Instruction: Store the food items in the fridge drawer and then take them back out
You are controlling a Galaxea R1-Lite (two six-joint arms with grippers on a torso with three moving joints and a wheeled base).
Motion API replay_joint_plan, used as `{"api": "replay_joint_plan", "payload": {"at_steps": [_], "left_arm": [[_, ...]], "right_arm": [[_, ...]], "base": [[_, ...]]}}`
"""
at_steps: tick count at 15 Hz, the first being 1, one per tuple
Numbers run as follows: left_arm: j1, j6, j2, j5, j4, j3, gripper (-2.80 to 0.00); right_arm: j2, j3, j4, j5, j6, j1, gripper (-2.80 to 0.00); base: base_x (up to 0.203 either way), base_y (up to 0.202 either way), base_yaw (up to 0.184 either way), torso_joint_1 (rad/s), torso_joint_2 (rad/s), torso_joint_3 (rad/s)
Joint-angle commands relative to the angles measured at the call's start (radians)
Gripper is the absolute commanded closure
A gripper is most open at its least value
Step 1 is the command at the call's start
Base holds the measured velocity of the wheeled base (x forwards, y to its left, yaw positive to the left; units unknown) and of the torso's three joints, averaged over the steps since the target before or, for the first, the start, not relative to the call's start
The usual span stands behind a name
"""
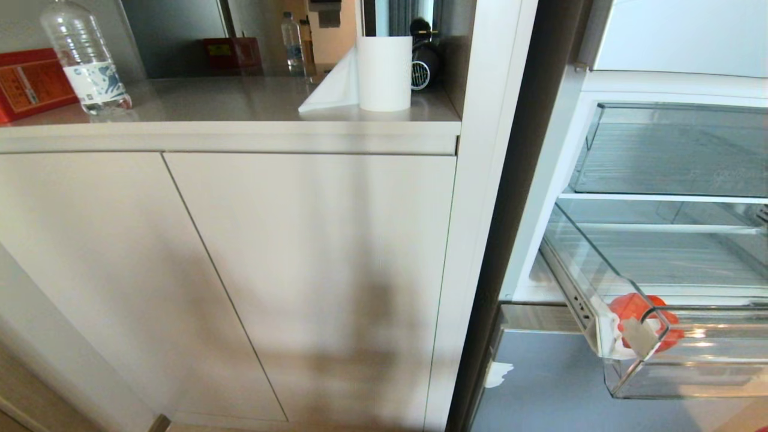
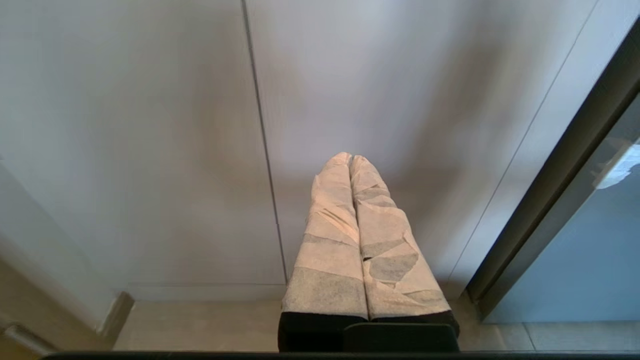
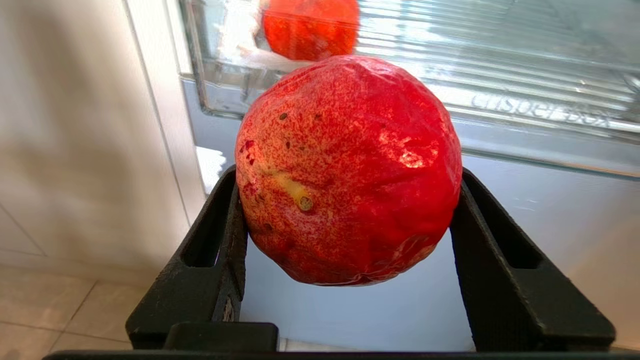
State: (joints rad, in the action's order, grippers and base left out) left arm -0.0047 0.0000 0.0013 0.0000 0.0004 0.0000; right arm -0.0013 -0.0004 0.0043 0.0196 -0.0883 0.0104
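Observation:
My right gripper (image 3: pixel 347 200) is shut on a round food item, a red fruit (image 3: pixel 350 150) with yellowish speckles, held between the black fingers (image 3: pixel 227 240). It hangs just in front of and below the fridge drawer (image 3: pixel 500 110). The drawer (image 1: pixel 690 378) is a clear bin pulled out at the right of the head view, with whitish tape on its front corner. A second food item, a glossy red-orange piece (image 1: pixel 630 306), lies inside at that corner and also shows as the red-orange piece (image 3: pixel 310 27) in the right wrist view. My left gripper (image 2: pixel 350 159) is shut and empty, facing a cabinet door.
Pale cabinet doors (image 1: pixel 270 270) fill the left. The counter above holds a water bottle (image 1: pixel 84 60), a red box (image 1: pixel 30 84) and a paper towel roll (image 1: pixel 384 72). Another clear bin (image 1: pixel 672 150) sits above the drawer. A white scrap (image 1: pixel 498 375) sticks on the grey panel below.

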Motion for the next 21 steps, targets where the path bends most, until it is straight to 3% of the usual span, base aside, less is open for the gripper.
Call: {"api": "replay_joint_plan", "payload": {"at_steps": [1,21], "left_arm": [[0.0,0.0,0.0,0.001,0.0,0.0,0.0],[0.0,0.0,0.0,0.001,0.0,0.0,0.0]], "right_arm": [[0.001,0.002,0.003,0.002,-0.005,0.0,0.0],[0.001,0.0,0.001,0.002,0.007,0.0,0.0]], "base": [[0.0,0.0,0.0,0.0,0.0,0.0],[0.001,0.007,-0.172,0.002,0.0,0.003]]}}
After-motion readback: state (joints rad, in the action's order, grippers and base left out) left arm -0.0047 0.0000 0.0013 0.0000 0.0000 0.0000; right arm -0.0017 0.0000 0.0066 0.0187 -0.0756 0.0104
